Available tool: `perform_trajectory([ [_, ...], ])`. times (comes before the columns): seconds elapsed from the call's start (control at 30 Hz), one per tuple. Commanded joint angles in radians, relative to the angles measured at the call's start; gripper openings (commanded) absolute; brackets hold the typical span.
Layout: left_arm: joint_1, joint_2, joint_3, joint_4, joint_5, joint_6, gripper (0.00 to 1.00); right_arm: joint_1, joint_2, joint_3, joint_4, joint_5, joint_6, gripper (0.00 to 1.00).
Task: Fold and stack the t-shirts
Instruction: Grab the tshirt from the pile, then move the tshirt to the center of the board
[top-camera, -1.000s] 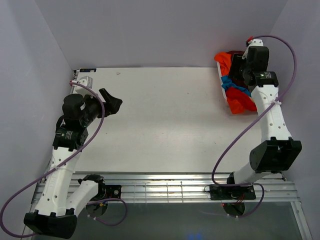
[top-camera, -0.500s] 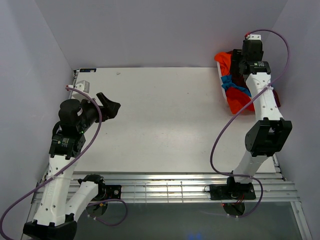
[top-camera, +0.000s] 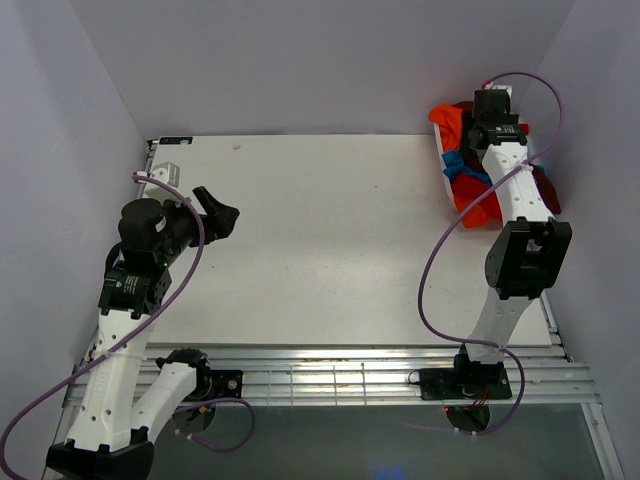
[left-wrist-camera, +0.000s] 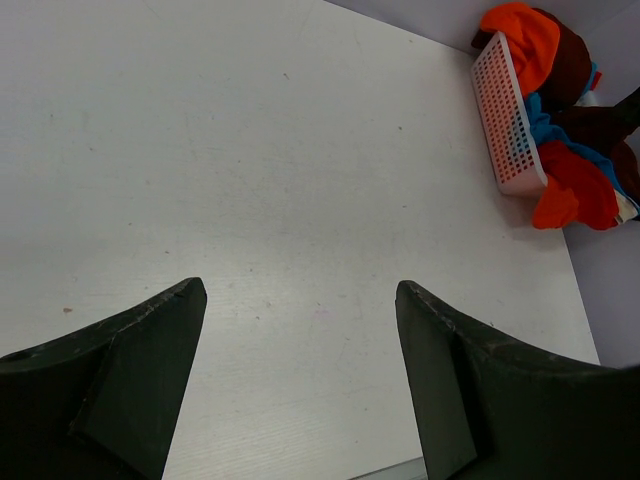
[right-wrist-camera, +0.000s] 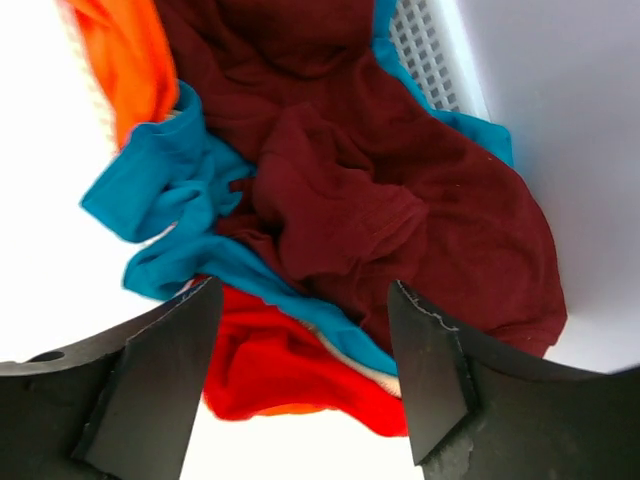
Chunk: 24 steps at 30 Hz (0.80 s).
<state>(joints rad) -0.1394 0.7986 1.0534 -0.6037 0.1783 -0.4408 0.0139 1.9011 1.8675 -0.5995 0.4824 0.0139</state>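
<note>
My right arm (top-camera: 520, 215) has stretched farther toward the back right corner than it was a second ago. Its elbow has swung in from the desk's right edge, and the wrist now hangs directly over the white basket (left-wrist-camera: 505, 110). The right fingers (right-wrist-camera: 165, 380) are spread wide just above the heap with nothing between them; I can't see either one touching cloth.

The t-shirts (top-camera: 470, 195) are all bunched up in and over that basket at the desk's far right corner, none of them folded. In the right wrist view the maroon shirt (right-wrist-camera: 380, 200) lies crumpled on top, straight under the gap between the fingers. The turquoise shirt (right-wrist-camera: 160, 190) spills out to one side of it, and the orange-red shirt (right-wrist-camera: 270, 370) lies beneath on the near side. With the arm shifted, a patch of maroon now shows to the right of it in the overhead view, which was covered before.

My left arm (top-camera: 135, 290) has drawn back slightly toward the left wall since a second ago. The left fingers (top-camera: 218, 206) are parted, hold nothing, and hover above the bare white desk (top-camera: 330, 240), well apart from the basket.
</note>
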Motion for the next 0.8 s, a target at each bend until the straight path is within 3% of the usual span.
perform_trajectory([
  [0.0,0.000,-0.015,-0.010,-0.016,-0.017,0.017,0.87,-0.041,0.029,0.024,0.037,0.038,-0.009,0.72],
  [0.1,0.000,-0.029,-0.016,-0.030,-0.028,0.022,0.87,-0.052,0.070,0.048,0.035,0.022,-0.011,0.60],
  [0.17,0.000,-0.039,-0.015,-0.051,-0.036,0.028,0.87,-0.061,0.101,0.059,0.032,0.006,-0.009,0.47],
  [0.2,0.001,-0.042,-0.009,-0.057,-0.046,0.033,0.87,-0.063,0.110,0.074,0.032,-0.004,-0.011,0.38],
  [0.23,0.000,-0.044,-0.006,-0.074,-0.052,0.036,0.87,-0.068,0.130,0.084,0.026,-0.014,-0.009,0.15],
  [0.27,0.001,-0.048,-0.003,-0.080,-0.059,0.037,0.87,-0.068,0.139,0.093,0.009,-0.039,-0.006,0.08],
  [0.47,0.000,-0.045,0.013,-0.088,-0.069,0.040,0.87,-0.019,0.052,0.110,-0.008,-0.211,0.017,0.08],
  [0.77,0.001,-0.010,-0.033,-0.007,-0.011,0.001,0.86,0.323,-0.138,0.339,-0.131,-0.323,0.049,0.08],
])
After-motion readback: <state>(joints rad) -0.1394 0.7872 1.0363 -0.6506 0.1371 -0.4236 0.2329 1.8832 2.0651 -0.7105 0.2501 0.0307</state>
